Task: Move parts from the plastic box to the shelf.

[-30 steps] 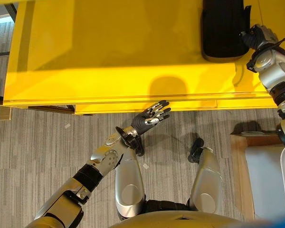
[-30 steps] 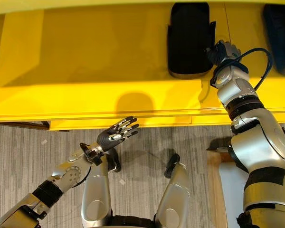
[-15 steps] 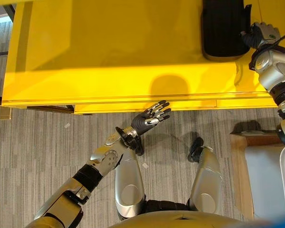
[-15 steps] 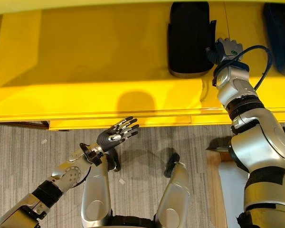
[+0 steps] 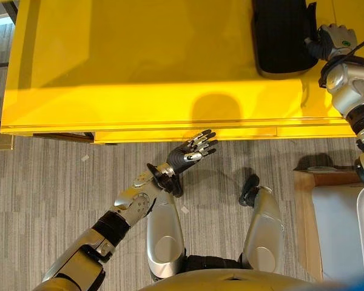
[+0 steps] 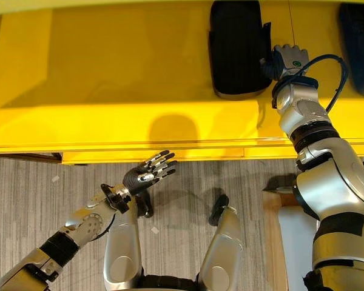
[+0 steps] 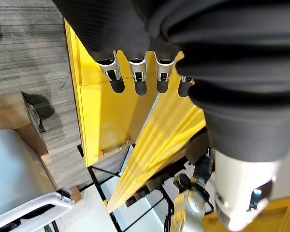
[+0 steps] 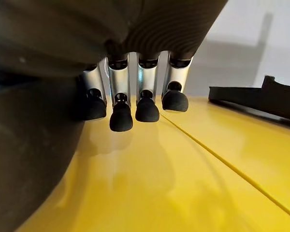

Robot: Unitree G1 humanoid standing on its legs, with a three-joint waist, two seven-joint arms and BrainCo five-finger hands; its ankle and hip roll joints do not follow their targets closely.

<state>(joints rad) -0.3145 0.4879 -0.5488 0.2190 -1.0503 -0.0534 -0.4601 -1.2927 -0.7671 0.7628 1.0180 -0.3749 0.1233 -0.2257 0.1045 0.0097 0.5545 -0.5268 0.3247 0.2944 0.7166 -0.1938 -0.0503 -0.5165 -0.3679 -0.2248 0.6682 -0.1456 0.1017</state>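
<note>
A black oblong part (image 5: 279, 36) lies on the yellow shelf top (image 5: 139, 60) at the far right. My right hand (image 5: 335, 37) sits on the shelf against that part's right edge. In the right wrist view its fingers (image 8: 147, 104) hang relaxed over bare yellow surface with nothing between them, and the black part (image 8: 24, 159) is a dark mass right beside them. My left hand (image 5: 185, 154) hovers open over the floor just in front of the shelf's front edge, palm empty, its fingers (image 7: 135, 77) straight.
A second black part (image 6: 358, 42) lies on the shelf further right. A pale plastic box (image 5: 340, 230) on a wooden stand (image 5: 306, 200) is at my lower right. Grey carpet (image 5: 42, 194) lies in front of the shelf.
My right hand and the black part beside it have shifted a little to the left on the shelf. The left hand holds its place.
</note>
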